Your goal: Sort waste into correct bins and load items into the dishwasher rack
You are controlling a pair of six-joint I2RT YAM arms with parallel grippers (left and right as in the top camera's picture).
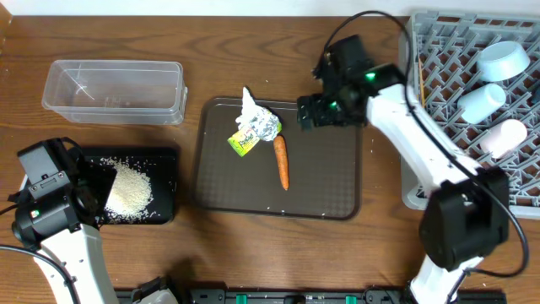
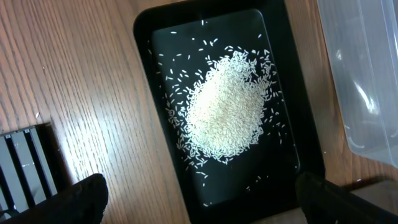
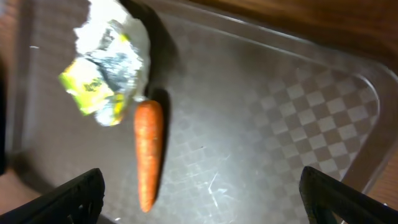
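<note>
Loose white rice (image 1: 131, 192) lies heaped in the shallow black tray (image 1: 165, 162), with the clear tub (image 1: 114, 90) behind it. My left gripper (image 1: 94, 187) hovers open over that tray's left end. In the left wrist view the rice (image 2: 227, 115) fills the tray (image 2: 144, 50) ahead of the gripper (image 2: 208, 202). On the brown tray (image 1: 329, 181) lie the crumpled wrapper (image 1: 253, 127) and the carrot (image 1: 282, 160). My right gripper (image 1: 310, 111) hangs open over its far right corner. The right wrist view shows the carrot (image 3: 148, 152) and wrapper (image 3: 109, 71) beyond the gripper (image 3: 208, 202).
The grey rack (image 1: 439, 51) at the right holds a small light-blue bowl (image 1: 504, 59), a pale-blue cup (image 1: 481, 101), a white cup (image 1: 504, 137) and thin wooden chopsticks (image 1: 419, 76) by its left wall. The clear tub (image 2: 367, 74) stands behind the black tray.
</note>
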